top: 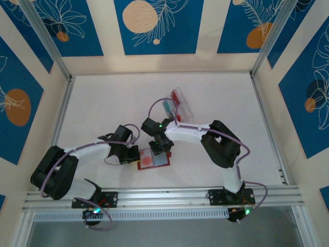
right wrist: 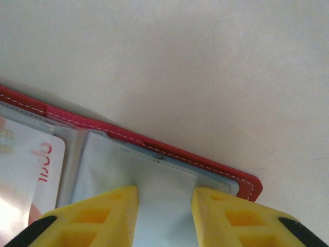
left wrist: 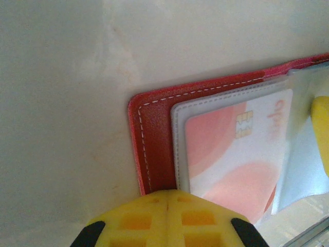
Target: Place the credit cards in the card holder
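The red card holder (top: pixel 139 165) lies open on the table near the front edge. Its left clear pocket holds a white-and-pink credit card (left wrist: pixel 231 154) with a chip. My left gripper (left wrist: pixel 167 194) is shut, and its yellow tips rest on the holder's left edge (left wrist: pixel 154 134). My right gripper (right wrist: pixel 164 198) stands open over the holder's right half (right wrist: pixel 154 144). An empty, pale blue-looking clear pocket lies flat between its fingers, and neither finger touches it. One right fingertip (left wrist: pixel 321 128) shows at the left wrist view's edge.
A clear plastic compartment box (top: pixel 181 105) stands behind the holder, with a teal card (top: pixel 168 106) and a red card (top: pixel 178 96) in it. Metal rails line the table's front and sides. Bare white table lies to the left and far right.
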Robot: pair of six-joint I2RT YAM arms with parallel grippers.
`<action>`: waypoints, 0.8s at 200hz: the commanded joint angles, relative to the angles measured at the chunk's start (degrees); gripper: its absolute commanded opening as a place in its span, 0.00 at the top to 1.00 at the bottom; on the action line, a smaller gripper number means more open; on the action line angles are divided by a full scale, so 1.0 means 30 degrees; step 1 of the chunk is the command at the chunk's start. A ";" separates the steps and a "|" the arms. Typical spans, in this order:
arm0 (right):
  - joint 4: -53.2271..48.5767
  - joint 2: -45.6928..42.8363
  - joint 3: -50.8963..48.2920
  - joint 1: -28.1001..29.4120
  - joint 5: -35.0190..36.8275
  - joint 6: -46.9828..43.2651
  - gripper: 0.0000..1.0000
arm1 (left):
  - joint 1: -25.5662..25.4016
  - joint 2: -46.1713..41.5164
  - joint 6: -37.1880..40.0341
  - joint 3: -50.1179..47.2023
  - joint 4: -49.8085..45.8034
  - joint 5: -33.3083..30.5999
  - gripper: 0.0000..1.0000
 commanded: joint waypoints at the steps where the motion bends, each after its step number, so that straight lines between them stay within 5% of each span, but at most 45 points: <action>1: -0.0774 0.0795 -0.0727 -0.0053 0.0444 0.0471 0.63 | -0.0624 0.2087 -0.0143 -0.1560 0.1315 -0.0625 1.00; 67: -0.0847 0.1901 -0.1000 0.0565 -0.1223 0.1205 0.62 | -0.0633 0.2154 -0.0143 -0.1442 0.1345 -0.0625 1.00; 160: -0.0663 0.1552 -0.0647 0.0749 -0.2340 0.1187 0.98 | -0.0659 0.2340 -0.0026 -0.1518 0.1449 -0.0632 1.00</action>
